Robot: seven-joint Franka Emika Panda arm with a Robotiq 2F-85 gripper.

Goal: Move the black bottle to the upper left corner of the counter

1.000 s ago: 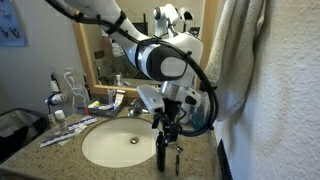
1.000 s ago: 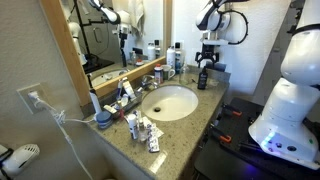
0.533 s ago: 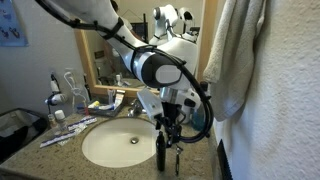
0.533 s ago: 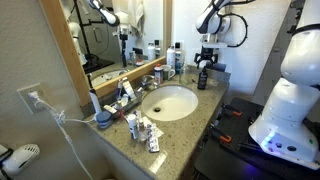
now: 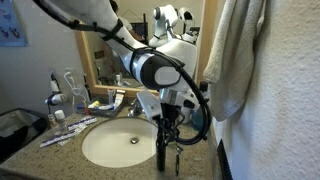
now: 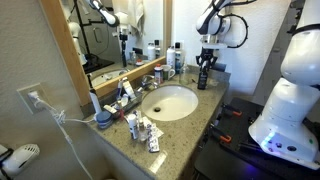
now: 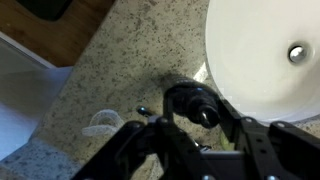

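The black bottle (image 5: pixel 162 152) (image 6: pixel 201 78) stands upright on the speckled counter (image 5: pixel 25 158) (image 6: pixel 190 125), beside the white sink (image 5: pixel 115 145) (image 6: pixel 168 102) and near the counter's edge. My gripper (image 5: pixel 165 133) (image 6: pixel 204 66) hangs straight down over it. In the wrist view the bottle (image 7: pixel 195 104) shows from above between the two fingers of the gripper (image 7: pixel 196 122). The fingers stand close on both sides of it. Whether they touch it cannot be told.
A faucet (image 5: pixel 118 100), a clear cup (image 5: pixel 78 97) and a blue-liquid bottle (image 5: pixel 54 100) stand along the mirror side. Small items (image 6: pixel 145 130) lie at the counter's far end. A towel (image 5: pixel 240 50) hangs close by the arm. Cans and bottles (image 6: pixel 176 56) stand behind the black bottle.
The arm has barely moved and stays over the black bottle. The bottle stands in the same place.
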